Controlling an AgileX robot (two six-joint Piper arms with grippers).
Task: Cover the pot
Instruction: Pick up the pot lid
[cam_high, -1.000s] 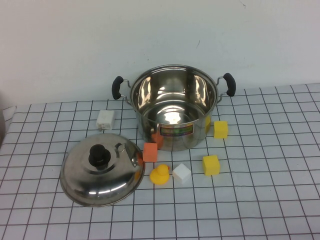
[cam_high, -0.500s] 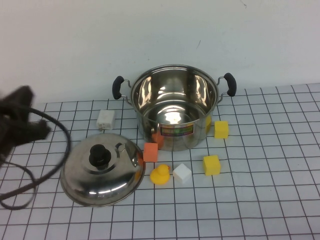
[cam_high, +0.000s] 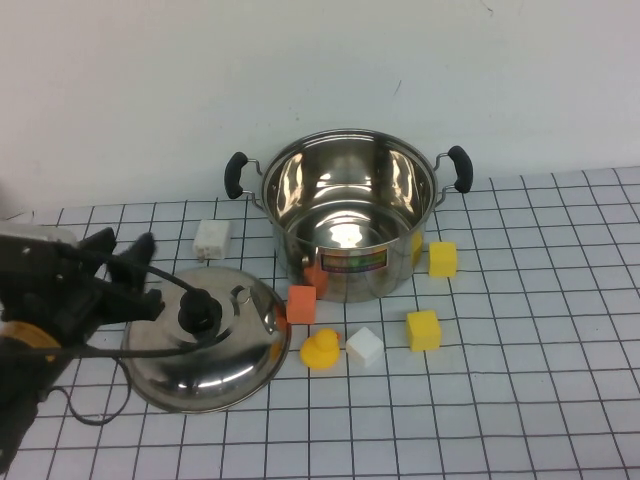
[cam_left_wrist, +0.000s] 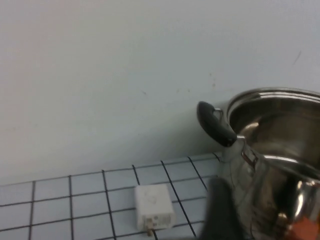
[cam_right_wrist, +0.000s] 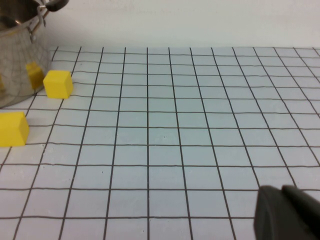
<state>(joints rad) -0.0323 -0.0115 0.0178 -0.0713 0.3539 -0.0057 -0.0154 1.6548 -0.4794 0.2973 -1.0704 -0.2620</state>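
Observation:
The pot (cam_high: 350, 215), a large shiny steel stockpot with two black side handles and a colourful label, stands open at the back centre. Its domed steel lid (cam_high: 215, 355) with a black knob (cam_high: 198, 312) lies on the table to the front left of it. My left gripper (cam_high: 145, 275) is open just left of the knob, close above the lid's left part, holding nothing. In the left wrist view one dark finger (cam_left_wrist: 220, 210) shows before the pot (cam_left_wrist: 280, 150). My right gripper (cam_right_wrist: 287, 212) shows only in the right wrist view, shut and empty low over the grid cloth.
An orange cube (cam_high: 301, 303), a yellow duck (cam_high: 320, 350) and a white cube (cam_high: 364, 346) lie in front of the pot. Two yellow cubes (cam_high: 423, 329) (cam_high: 441, 258) lie to its right. A white charger block (cam_high: 211, 239) sits behind the lid.
My left arm has come in from the left edge and moved right, so its open gripper now sits beside the lid's knob. Pot, lid and small objects have not moved.

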